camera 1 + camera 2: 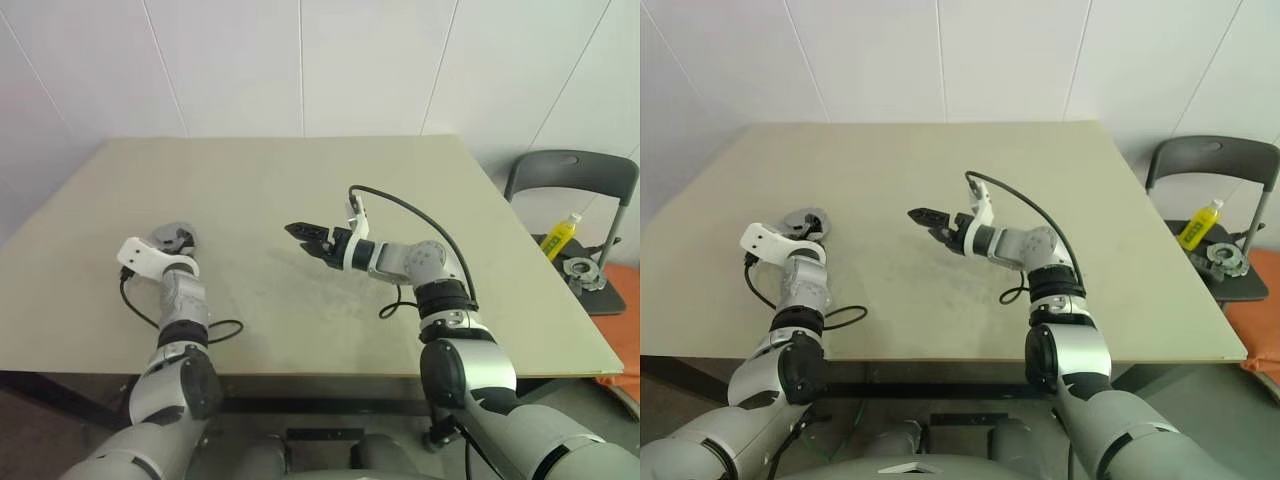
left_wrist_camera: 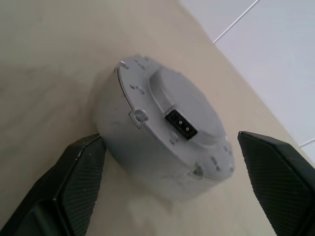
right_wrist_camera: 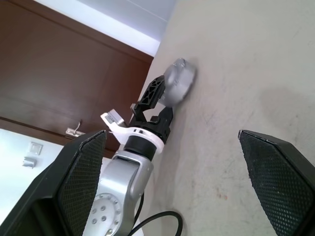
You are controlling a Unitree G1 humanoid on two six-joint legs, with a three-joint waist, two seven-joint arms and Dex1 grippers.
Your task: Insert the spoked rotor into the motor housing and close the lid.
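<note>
On the left part of the desk point(image 1: 400, 200), the closed silver-grey motor housing point(image 2: 167, 132) lies flat, lid point(image 2: 184, 110) uppermost. It sits directly ahead of the left claw point(image 2: 172, 196), between the spread fingers, neither visibly gripping it. The right claw point(image 1: 303, 235) hangs wide open and empty over the desk's middle, well apart. The left arm is nearer.

bare table point(image 1: 300, 200) around both hands, closed motor housing point(image 2: 167, 137) between left hand point(image 2: 172, 196) fingers
</note>
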